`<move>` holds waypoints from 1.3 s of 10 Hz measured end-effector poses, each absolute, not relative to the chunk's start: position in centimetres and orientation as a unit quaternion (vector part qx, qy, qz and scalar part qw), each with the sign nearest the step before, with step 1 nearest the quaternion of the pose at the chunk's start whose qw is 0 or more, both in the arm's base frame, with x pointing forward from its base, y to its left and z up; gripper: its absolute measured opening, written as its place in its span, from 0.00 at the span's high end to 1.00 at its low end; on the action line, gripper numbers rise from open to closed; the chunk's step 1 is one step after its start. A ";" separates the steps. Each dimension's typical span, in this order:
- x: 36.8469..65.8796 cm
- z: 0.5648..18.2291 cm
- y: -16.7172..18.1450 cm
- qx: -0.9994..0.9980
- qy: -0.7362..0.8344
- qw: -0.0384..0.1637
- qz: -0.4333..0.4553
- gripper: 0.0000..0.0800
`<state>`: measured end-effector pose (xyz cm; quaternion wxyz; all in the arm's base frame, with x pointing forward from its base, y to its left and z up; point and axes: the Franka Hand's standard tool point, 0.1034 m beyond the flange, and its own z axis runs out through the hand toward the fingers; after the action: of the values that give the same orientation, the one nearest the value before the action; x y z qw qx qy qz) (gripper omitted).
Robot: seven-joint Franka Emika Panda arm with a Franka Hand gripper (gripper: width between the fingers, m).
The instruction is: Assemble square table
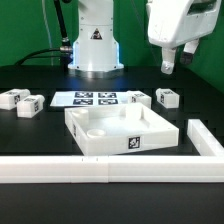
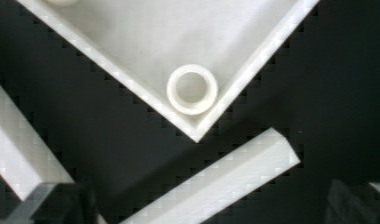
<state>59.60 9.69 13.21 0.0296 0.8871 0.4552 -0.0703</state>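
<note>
The square table top (image 1: 110,128), a white tray with a raised rim and a tag on its front wall, lies flat at the middle of the black table. Two white tagged legs (image 1: 20,100) lie at the exterior view's left. Two more legs (image 1: 153,98) lie behind the top, toward the right. My gripper (image 1: 178,62) hangs open and empty high above the top's right rear, touching nothing. The wrist view looks straight down on one corner of the top (image 2: 169,30) with its round socket (image 2: 190,88).
The marker board (image 1: 95,98) lies flat behind the top. A long white fence (image 1: 100,168) runs along the front, and its side arm (image 1: 205,140) runs along the right; part of the fence (image 2: 222,175) crosses the wrist view. The robot base (image 1: 95,45) stands at the back.
</note>
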 end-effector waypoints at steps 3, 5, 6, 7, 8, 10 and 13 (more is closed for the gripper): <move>59.6 13.2 9.7 0.887 0.455 0.030 -0.070 0.19; 59.6 13.1 9.6 0.885 0.460 0.028 -0.067 0.19; 58.9 12.8 8.3 0.868 0.493 0.019 -0.055 0.19; 57.7 12.5 6.3 0.848 0.526 0.003 -0.060 0.19; 57.6 12.6 5.3 0.839 0.541 0.002 -0.056 0.19; 57.4 12.6 3.4 0.768 0.639 0.000 -0.044 0.19; 57.4 12.4 3.1 0.712 0.701 -0.002 -0.047 0.19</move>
<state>57.37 3.13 12.43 -0.0016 0.7116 0.7010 -0.0472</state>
